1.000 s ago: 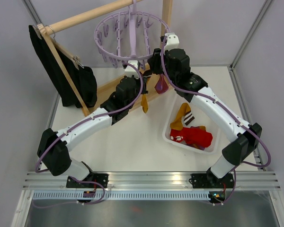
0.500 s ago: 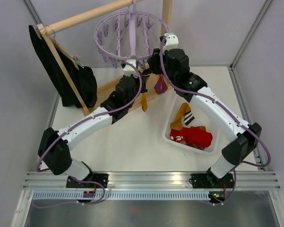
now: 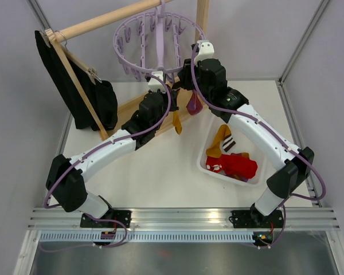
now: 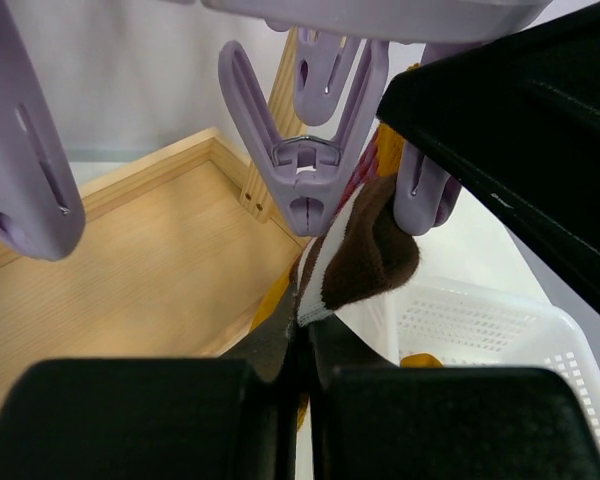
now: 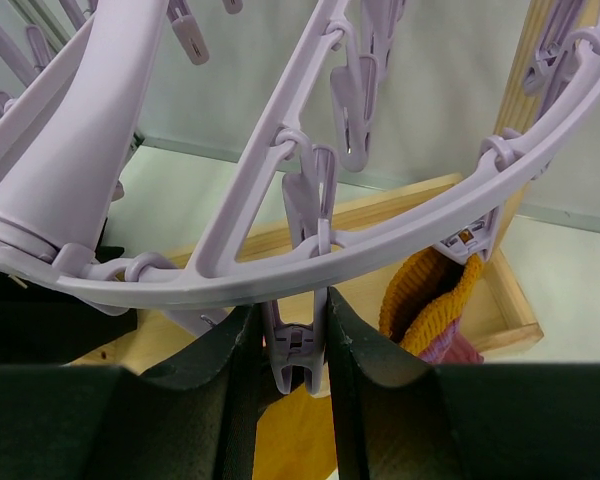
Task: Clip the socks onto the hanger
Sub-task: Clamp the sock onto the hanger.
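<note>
Between the pressed-together fingertips of the left gripper (image 4: 305,345), the edge of a striped sock (image 4: 365,250) is pinched. Its brown-and-white cuff is held up just beneath the pegs so that the fabric can be fed into one from below. Opposite it, a peg (image 5: 295,365) is squeezed between the two fingers of the right gripper (image 5: 293,330), one finger on each flank; this is judged to be done so that the peg's mouth is forced open for the cuff. Whether the cuff is already inside that mouth cannot be told. Above both grippers the hanger (image 3: 160,40) is hung from the wooden rack (image 3: 103,20), which is why both arms are raised to its ring. A second sock (image 5: 435,300), orange with pink below, appears to be clipped already further along the ring. Further out, the remaining socks (image 3: 235,163) are heaped in the white basket (image 3: 202,163) on the table (image 3: 160,166), close beside the right arm, so the task is judged to be only partly done.
</note>
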Robot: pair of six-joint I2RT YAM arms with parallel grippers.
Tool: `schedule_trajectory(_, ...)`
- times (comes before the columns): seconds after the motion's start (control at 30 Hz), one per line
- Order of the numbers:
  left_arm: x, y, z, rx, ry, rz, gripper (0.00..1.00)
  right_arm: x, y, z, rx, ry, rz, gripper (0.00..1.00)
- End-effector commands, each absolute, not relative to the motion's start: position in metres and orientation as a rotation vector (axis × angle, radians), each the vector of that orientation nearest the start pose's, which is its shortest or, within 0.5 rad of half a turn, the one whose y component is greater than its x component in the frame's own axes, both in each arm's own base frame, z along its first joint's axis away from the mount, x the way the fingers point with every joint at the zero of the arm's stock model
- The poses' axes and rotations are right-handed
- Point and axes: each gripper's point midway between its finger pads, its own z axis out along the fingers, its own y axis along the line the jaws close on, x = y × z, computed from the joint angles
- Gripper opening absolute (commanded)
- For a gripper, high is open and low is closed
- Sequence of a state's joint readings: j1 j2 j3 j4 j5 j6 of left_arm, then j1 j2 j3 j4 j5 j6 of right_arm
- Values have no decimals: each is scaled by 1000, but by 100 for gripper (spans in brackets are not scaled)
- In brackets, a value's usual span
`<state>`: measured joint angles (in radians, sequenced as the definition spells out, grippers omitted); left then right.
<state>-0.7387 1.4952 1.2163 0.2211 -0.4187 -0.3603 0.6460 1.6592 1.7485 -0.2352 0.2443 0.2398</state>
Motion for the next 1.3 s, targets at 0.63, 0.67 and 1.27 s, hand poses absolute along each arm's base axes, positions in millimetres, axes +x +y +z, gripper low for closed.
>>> schedule_trajectory(0.63, 397, -296, 326, -17, 1582, -619, 2, 441, 285, 417, -81, 1636, 464, 0)
schedule_trajectory(0.67, 397, -297, 326, -16, 1580, -623, 2, 442, 286, 417, -81, 1637, 464, 0)
schedule_trajectory(1.27, 388, -302, 329, 24, 1566, -678, 2, 445, 291, 414, -84, 1646, 450, 0)
